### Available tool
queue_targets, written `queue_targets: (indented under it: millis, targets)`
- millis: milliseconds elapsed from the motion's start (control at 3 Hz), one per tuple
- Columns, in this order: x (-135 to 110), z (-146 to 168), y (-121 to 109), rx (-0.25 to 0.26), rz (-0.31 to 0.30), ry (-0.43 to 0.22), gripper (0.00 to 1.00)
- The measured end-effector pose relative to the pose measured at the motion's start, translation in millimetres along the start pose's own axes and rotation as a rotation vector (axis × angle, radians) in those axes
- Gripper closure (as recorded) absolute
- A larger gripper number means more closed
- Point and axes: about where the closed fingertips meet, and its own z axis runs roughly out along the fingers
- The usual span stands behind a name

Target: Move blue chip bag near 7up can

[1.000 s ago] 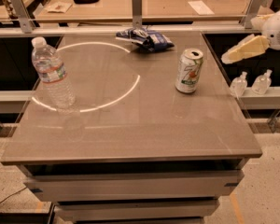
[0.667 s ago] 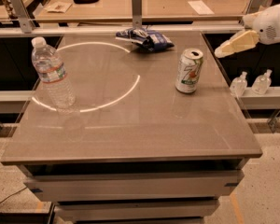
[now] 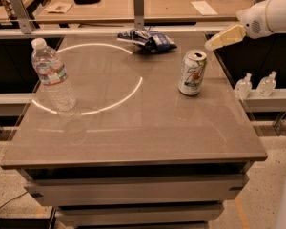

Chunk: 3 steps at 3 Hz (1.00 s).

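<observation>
On a grey table (image 3: 133,137), the gripper (image 3: 222,36), open or closed unclear, hovers up-right of the 7up can (image 3: 192,73), apparently on approach, needing next to reach the blue chip bag (image 3: 148,39) behind the can.

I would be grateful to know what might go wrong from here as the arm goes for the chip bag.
1. The pincer hangs over the table's edge, just beyond the can; a low sweep toward the bag might tip the can.
2. The bag lies crumpled at the table's far edge, so a poor grasp might push it off the back.
3. Setting the bag down too close could nudge the upright can.
</observation>
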Motion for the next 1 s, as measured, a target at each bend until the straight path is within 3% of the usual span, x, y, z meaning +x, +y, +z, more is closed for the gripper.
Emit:
queue_targets:
  millis: [667, 1000]
  targets:
    - [-5, 63, -13, 0.070, 0.023, -0.071, 0.00]
    - [-9, 82, -15, 0.106, 0.001, -0.100, 0.00]
